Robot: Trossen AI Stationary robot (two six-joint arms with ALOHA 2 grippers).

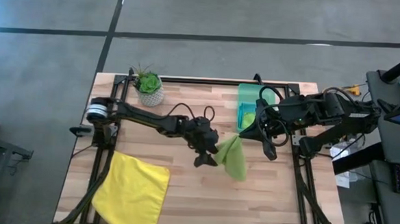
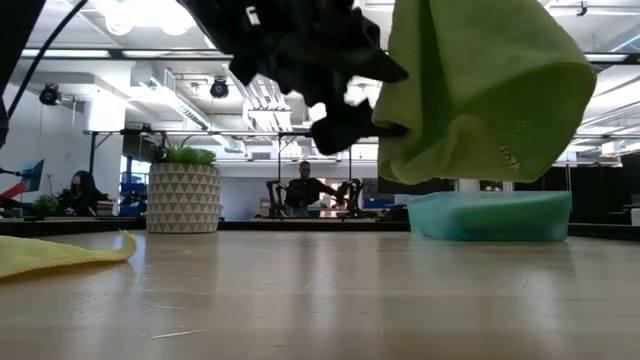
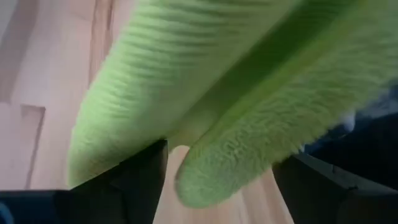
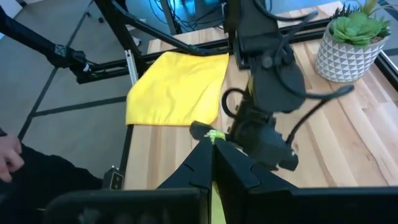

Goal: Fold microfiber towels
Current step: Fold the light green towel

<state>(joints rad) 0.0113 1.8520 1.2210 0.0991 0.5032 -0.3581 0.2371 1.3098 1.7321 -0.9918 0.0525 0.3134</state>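
Observation:
A lime green towel (image 1: 235, 160) hangs clear of the table at its middle; in the low view (image 2: 480, 90) it is bunched and well above the wood. My right gripper (image 1: 241, 136) is shut on its top corner. My left gripper (image 1: 213, 154) is open beside the towel's left edge, and in the left wrist view a hanging fold (image 3: 205, 74) sits between its spread fingers (image 3: 146, 174). A bright yellow towel (image 1: 133, 189) lies flat at the near left corner, partly over the table's edge. The teal towel does not plainly show; the second lime one lies in the green bin. My left gripper has its two fingers on either side of a hanging fold of the lime towel (image 3: 224, 168); I cannot tell whether they touch it. My right gripper pinches the towel's top corner (image 4: 214, 135) between its fingertips, slanting down from the table's right. The towel hangs below, slack and lifted clear.
A translucent green bin (image 1: 250, 101) stands at the far right, just behind my right gripper. A potted succulent (image 1: 148, 87) stands at the far left. Bare wood lies in the table's near middle and right. People sit in the room beyond (image 2: 305, 190).

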